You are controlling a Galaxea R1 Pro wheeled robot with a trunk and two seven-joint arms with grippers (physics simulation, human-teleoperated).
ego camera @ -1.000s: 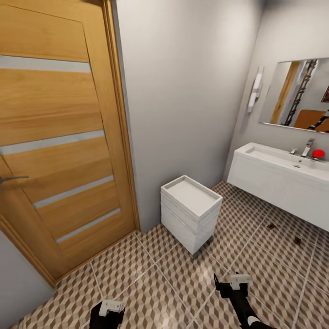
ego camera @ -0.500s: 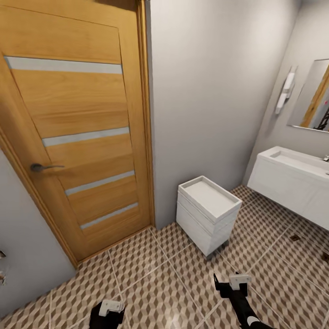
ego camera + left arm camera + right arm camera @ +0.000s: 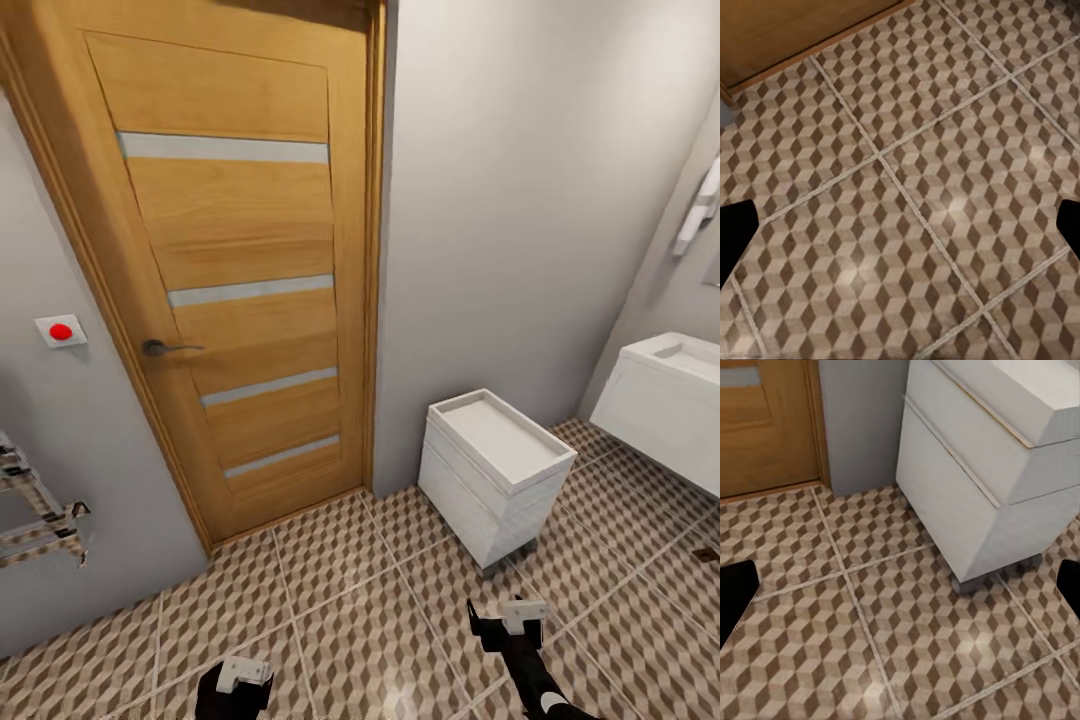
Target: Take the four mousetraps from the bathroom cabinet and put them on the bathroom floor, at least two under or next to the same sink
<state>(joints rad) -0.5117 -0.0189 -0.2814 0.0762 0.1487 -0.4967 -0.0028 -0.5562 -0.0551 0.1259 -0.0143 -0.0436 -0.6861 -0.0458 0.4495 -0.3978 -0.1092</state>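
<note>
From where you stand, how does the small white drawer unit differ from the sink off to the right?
The white drawer unit stands on the bathroom floor on small feet; the sink hangs on the wall, clear of the tiles. The drawer unit has a shallow tray top and stacked drawer fronts; the sink has a plain boxy front. The drawer unit is wholly in frame; the sink is cut off at the edge. Both are white and boxy.

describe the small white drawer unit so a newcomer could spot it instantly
Start at the tall wooden door, then follow the grey wall toward the sink. The white drawer unit stands there on the patterned tile floor: low, boxy, tray-like top, freestanding, unlike the wall-hung sink.
</note>
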